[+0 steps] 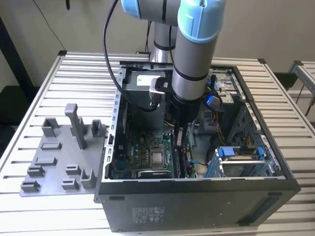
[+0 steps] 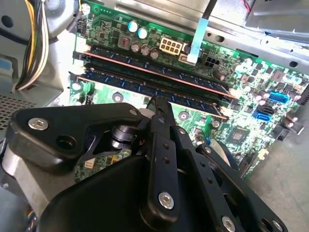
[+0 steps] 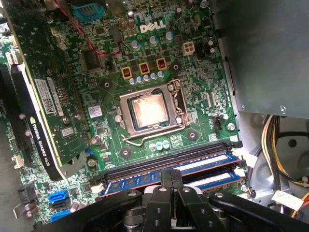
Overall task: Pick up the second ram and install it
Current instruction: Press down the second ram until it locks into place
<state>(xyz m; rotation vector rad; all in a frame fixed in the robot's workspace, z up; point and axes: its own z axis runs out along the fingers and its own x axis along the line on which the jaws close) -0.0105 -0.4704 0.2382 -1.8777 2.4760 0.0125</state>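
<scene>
1. Setting: an open computer case [image 1: 197, 201] lies on a slatted metal table [image 1: 74, 73]. A light-grey holder plate [image 1: 59, 157] with upright blocks sits beside it on the exterior view's left.
2. Arm: it reaches down into the case, with the gripper [image 1: 178, 140] low over the motherboard [image 3: 203, 92], just beside the processor socket [image 3: 149, 111].
3. End effector: in both wrist views the gripper [image 2: 157, 102] [image 3: 171, 178] has its two fingers drawn close together into a narrow tip. The tip meets the upper edge of the nearer memory stick. It cannot be told whether the fingers pinch that edge or merely bear on it.
4. Task item: in the second wrist view the second ram [image 2: 120, 84] stands on edge in its slot along the board, directly under the gripper tip. It is level along its length and parallel to the neighbouring stick.
5. Neighbour: the first stick [image 2: 154, 65] sits in the adjacent slot, just beside the second ram on the side away from the gripper.
6. Markings:
   - White lettering [image 3: 153, 26] is printed on the board above the socket.
   - A white printed label [image 3: 48, 94] is fixed to the graphics card [image 3: 43, 58], with further white lettering along the card's edge.
   - A block of pale print [image 1: 147, 214] is on the outer wall of the case.
   - A small tag [image 3: 285, 198] hangs on the yellow-and-black wire bundle.
7. Other: a light-blue flat cable [image 2: 199, 36] plugs into the board beyond the sticks.
</scene>
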